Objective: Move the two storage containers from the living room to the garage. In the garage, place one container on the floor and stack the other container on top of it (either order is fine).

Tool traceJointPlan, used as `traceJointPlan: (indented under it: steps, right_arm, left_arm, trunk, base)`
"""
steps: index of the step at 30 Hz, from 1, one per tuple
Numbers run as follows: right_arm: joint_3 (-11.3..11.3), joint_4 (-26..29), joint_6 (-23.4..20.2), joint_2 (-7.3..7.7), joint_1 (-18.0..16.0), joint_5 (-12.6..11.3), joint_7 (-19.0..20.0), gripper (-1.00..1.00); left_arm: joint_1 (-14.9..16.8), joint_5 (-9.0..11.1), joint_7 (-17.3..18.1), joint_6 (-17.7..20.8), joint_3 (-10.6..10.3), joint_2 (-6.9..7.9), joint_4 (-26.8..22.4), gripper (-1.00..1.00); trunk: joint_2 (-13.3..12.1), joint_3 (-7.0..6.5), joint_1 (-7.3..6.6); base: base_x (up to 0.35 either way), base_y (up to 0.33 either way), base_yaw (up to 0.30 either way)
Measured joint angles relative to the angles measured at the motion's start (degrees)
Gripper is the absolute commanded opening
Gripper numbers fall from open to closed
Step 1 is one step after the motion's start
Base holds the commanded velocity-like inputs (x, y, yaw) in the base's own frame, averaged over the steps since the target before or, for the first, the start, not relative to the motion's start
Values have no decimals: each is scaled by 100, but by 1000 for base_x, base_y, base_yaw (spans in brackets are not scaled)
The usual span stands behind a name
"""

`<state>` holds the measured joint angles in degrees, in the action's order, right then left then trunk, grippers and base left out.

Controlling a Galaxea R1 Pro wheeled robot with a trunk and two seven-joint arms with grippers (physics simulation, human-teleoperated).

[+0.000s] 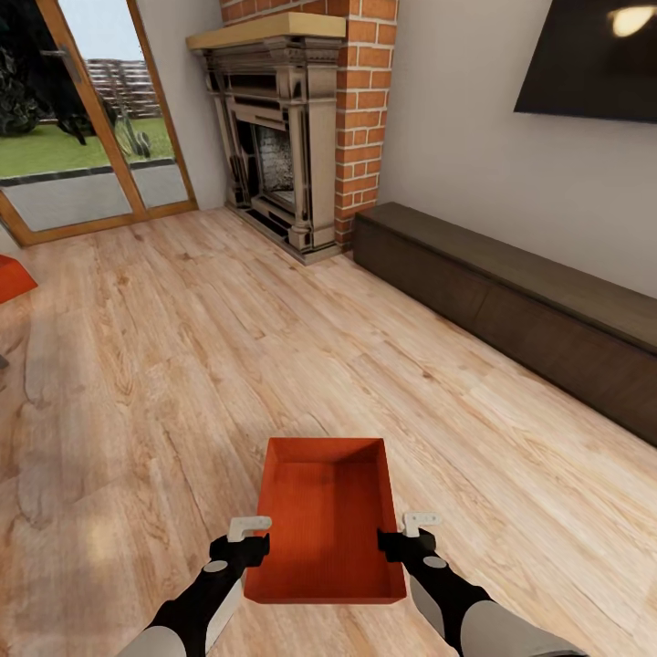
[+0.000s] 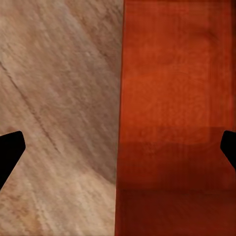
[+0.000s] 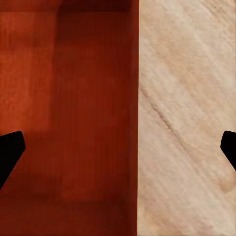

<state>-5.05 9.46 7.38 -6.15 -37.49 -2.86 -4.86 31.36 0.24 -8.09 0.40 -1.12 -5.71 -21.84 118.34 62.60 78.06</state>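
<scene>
At 9 o'clock I note a second orange box [image 1: 11,276], cropped. My left gripper [image 1: 246,537] and right gripper [image 1: 412,533], jaws spread, straddle the side walls of the storage container [image 1: 327,525] at 6 o'clock, over the plank floor [image 1: 182,365]; long axis toward 12, mouth up.

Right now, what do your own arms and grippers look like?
Both arms have light grey forearm shells with black wrist sections. The left gripper and right gripper have black bodies and fingers, and pale, off-white angular brackets. In the wrist views the fingertips appear as dark wedges.
</scene>
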Motion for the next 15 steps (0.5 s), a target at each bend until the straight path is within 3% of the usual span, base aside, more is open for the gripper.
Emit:
traceJointPlan:
  steps: [4, 10, 15]
  right_arm:
    - [0, 0, 6, -1, 0, 0, 0, 100]
    - [0, 0, 10, -1, 0, 0, 3, 100]
    - [0, 0, 10, 4, 0, 0, 4, 100]
  left_arm:
    - [0, 0, 0, 0, -4, 0, 8, 100]
    - [0, 0, 0, 0, 1, 0, 0, 100]
    - [0, 0, 0, 0, 1, 0, 1, 100]
  trunk:
    - [160, 72, 88]
    - [162, 72, 88]
    - [361, 162, 198]
  base:
    - [0, 0, 0]
    - [0, 0, 0]
    - [0, 0, 0]
